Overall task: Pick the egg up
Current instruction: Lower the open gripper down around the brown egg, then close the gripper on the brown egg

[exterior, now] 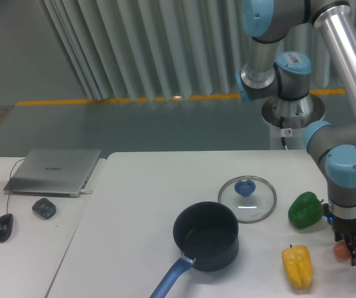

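Egg: sitting on the tabletop at your right edge, half hidden behind the gripper. Gripper: hanging directly over it, touching or nearly; jaw opening unreadable, grasp unconfirmed. Yellow pepper lying just left, green pepper behind.

Egg hemmed: yellow pepper left, green pepper behind-left; front open.
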Tool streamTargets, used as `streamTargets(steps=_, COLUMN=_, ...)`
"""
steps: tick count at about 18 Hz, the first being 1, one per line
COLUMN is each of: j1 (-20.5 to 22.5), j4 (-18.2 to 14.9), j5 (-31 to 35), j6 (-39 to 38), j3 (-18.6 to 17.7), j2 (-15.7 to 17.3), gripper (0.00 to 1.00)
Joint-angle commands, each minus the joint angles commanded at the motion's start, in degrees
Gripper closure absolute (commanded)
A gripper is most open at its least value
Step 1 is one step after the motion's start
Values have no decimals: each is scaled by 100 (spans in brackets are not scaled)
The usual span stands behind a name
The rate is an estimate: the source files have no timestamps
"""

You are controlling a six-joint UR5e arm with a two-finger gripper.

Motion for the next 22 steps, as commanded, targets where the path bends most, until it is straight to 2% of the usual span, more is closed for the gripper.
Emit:
streamTargets(steps=7, j1=-53, j4=0, j5=18, j6=9, j3=-44, j2=0, gripper=42)
streamTargets(steps=9, j1=-53, j4=0, j5=18, j6=0, j3=-35, j2=0, gripper=49)
streamTargets(steps=13, j1=-53, j4=0, j5=26, j6=44, j3=-26, j2=9, gripper=50)
streamTargets(steps=18, j1=-53, j4=-9, j5=26, j6=61, j3=-9, j2=26, gripper=57)
streamTargets(steps=22, j1=-35, j4=-342, j5=9, j6=70, j3=210, j2=62, gripper=57)
